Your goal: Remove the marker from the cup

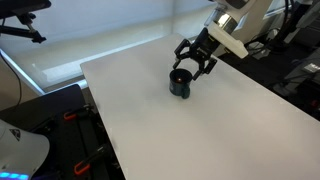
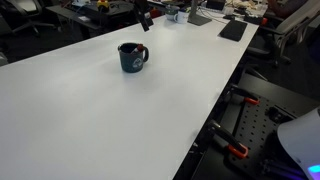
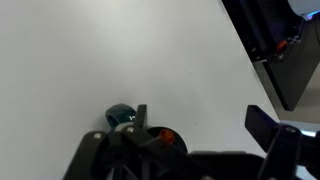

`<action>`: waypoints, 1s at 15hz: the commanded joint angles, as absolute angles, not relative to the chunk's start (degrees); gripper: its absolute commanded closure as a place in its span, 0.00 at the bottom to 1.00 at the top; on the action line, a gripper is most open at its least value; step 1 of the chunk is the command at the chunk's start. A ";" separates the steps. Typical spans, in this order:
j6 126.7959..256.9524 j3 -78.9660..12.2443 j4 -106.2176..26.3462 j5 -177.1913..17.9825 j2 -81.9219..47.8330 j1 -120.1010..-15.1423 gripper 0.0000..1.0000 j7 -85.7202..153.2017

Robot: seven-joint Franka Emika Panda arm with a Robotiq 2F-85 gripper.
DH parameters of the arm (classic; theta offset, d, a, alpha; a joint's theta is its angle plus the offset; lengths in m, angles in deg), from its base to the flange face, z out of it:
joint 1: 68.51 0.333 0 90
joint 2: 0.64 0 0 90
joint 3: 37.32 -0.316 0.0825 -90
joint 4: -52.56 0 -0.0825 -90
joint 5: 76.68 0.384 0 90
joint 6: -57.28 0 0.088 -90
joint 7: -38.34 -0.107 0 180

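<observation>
Black fingers stand wide apart in the wrist view with nothing between the pads, so we call the black Robotiq gripper empty. In an exterior view it hangs just above the squat round dark-teal cup, jaws spread over the rim. We cannot tell whether they touch it.

We read the reddish spot low in the wrist view as the top end of the slim marker. It sits just beside one finger, next to the cup's teal wall. That puts the marker in the cup with its shaft hidden. In one exterior view its reddish end shows at the cup's rim, near the handle.

Handling, as we judge it:
- **Marker:** light and stiff, and its smooth barrel is likely slippery.
- **Where to grip:** the exposed upper end, pads on opposite sides of the barrel, then a straight pull up.
- **Alignment:** the target is thin, and the spot sits off-centre toward one finger, so the gripper needs centring before it closes.
- **Risk:** the cup also looks light, and a slanted pull could tip or drag it.

The cup stands upright on the plain white table, handle showing to one side, well away from the edges.
</observation>
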State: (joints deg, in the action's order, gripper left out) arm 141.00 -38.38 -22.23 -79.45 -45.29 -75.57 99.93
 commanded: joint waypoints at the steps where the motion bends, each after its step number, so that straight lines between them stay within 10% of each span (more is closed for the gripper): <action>1: 140.84 -39.08 -22.05 -79.86 -45.37 -76.05 0.00 99.69; 15: 138.33 -39.72 -18.44 -83.28 -48.59 -74.39 0.00 99.98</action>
